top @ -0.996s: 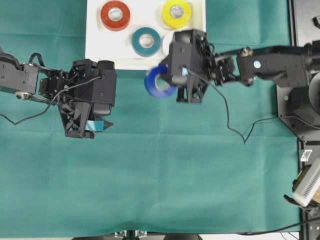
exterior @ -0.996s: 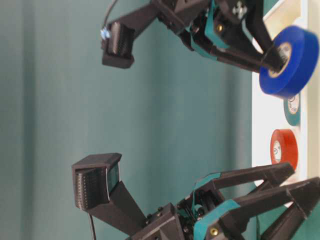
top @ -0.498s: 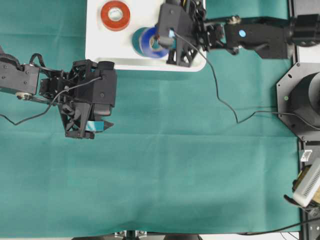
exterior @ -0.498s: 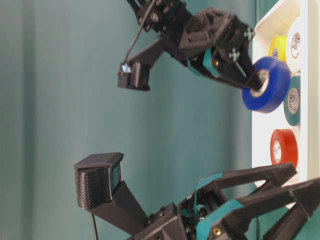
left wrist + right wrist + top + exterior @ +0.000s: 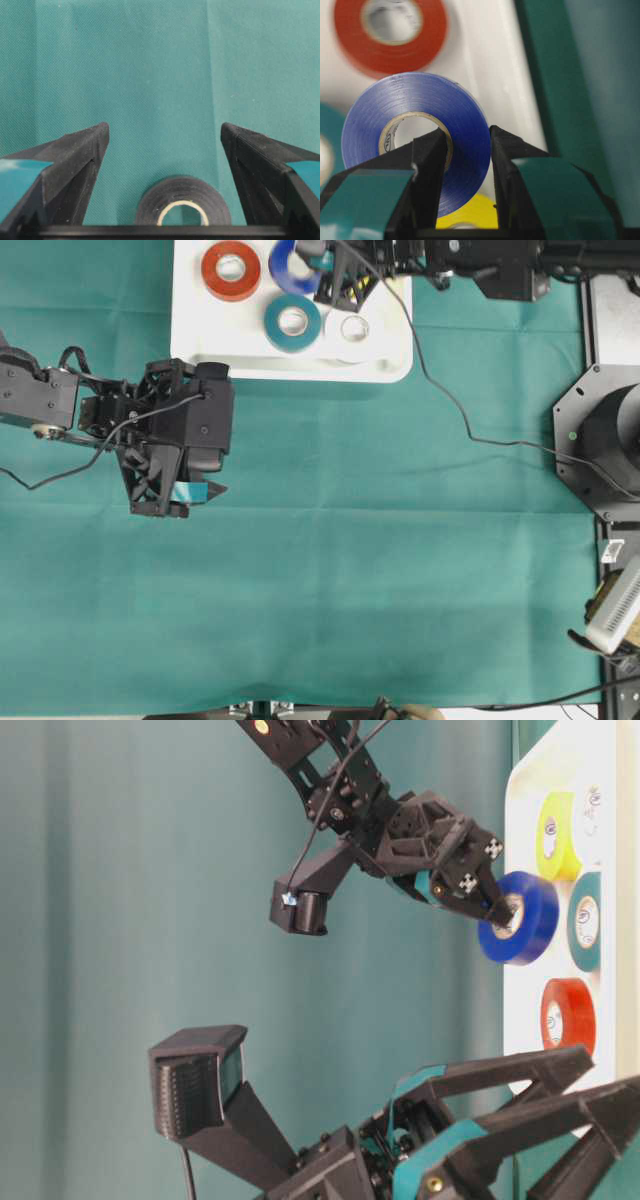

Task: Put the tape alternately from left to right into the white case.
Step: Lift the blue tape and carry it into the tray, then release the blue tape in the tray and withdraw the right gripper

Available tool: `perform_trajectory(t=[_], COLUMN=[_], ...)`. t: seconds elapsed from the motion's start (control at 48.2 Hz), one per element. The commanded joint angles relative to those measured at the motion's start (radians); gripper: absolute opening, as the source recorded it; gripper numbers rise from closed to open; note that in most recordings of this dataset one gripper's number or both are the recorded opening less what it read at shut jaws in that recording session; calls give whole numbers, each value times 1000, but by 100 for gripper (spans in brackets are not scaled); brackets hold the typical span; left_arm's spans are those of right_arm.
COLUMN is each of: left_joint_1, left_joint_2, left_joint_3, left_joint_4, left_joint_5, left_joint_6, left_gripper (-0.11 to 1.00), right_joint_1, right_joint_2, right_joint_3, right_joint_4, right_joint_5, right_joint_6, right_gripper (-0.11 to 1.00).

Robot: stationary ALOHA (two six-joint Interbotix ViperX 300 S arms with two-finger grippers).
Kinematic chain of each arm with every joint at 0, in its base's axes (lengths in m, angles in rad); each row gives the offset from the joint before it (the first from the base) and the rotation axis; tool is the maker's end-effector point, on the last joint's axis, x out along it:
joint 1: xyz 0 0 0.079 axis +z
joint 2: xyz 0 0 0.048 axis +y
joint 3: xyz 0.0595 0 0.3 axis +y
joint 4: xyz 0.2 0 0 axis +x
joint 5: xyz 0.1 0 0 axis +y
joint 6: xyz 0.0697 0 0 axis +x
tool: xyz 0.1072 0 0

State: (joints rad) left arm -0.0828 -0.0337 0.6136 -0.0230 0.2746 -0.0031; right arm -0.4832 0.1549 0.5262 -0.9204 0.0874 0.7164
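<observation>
My right gripper (image 5: 467,137) is shut on the blue tape (image 5: 415,135), one finger inside its core and the other outside the wall. It holds the roll roughly flat above the white case (image 5: 200,335), at its back between the red tape (image 5: 231,270) and the yellow tape (image 5: 555,835). In the case lie also the teal tape (image 5: 292,322) and the white tape (image 5: 352,330). My left gripper (image 5: 164,131) hangs open over the green cloth. The black tape (image 5: 182,205) lies flat on the cloth between its fingers, untouched.
A green cloth (image 5: 380,540) covers the table. The right arm's cable (image 5: 440,390) trails across it from the case towards the black arm base (image 5: 605,440) at the right edge. The left arm (image 5: 40,400) reaches in from the left.
My right gripper has carried the blue tape from the cloth in front of the case up over its rim to the back of the case. The left arm has not moved.
</observation>
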Motion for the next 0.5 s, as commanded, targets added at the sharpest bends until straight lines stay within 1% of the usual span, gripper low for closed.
perform_trajectory(t=[0.0, 0.477], left_joint_1=[-2, -3], left_joint_2=[-11, -11], left_joint_3=[-11, -11], left_joint_4=[-2, -2], left_joint_5=[-8, -8], left_joint_6=[0, 2], left_gripper=[78, 78], right_joint_1=[-9, -17], right_joint_2=[-6, 0], right_joint_3=[-32, -31], right_joint_4=[-3, -3], right_joint_5=[-23, -40], right_joint_6=[0, 0], right_gripper=[26, 26])
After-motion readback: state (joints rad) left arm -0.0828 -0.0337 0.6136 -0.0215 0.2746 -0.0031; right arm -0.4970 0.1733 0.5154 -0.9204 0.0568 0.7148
